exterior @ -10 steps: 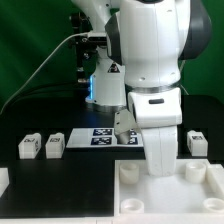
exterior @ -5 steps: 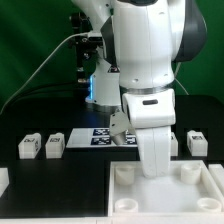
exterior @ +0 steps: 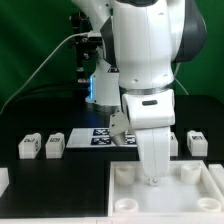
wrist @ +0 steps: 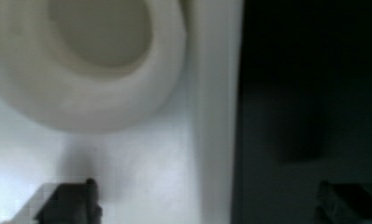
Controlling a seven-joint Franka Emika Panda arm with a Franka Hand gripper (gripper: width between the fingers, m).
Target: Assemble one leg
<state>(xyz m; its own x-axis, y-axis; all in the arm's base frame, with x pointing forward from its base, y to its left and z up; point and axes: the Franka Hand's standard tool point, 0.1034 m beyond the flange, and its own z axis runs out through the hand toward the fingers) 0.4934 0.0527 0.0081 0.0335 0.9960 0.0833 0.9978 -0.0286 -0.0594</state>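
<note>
Exterior view: bright, even light. White arm (exterior: pixel 150 50) casing near blown out, little surface detail. Black table (exterior: pixel 60 175) swallows shadows. Blue glow (exterior: pixel 95 88) behind arm. Soft grey shading inside panel (exterior: pixel 165 205) sockets. Wrist view: badly out of focus. Socket (wrist: pixel 94 50) rim smeared, one side sunk in darkness, gripper (wrist: pixel 209 202) fingers (wrist: pixel 67 200) mere dark smudges.
</note>
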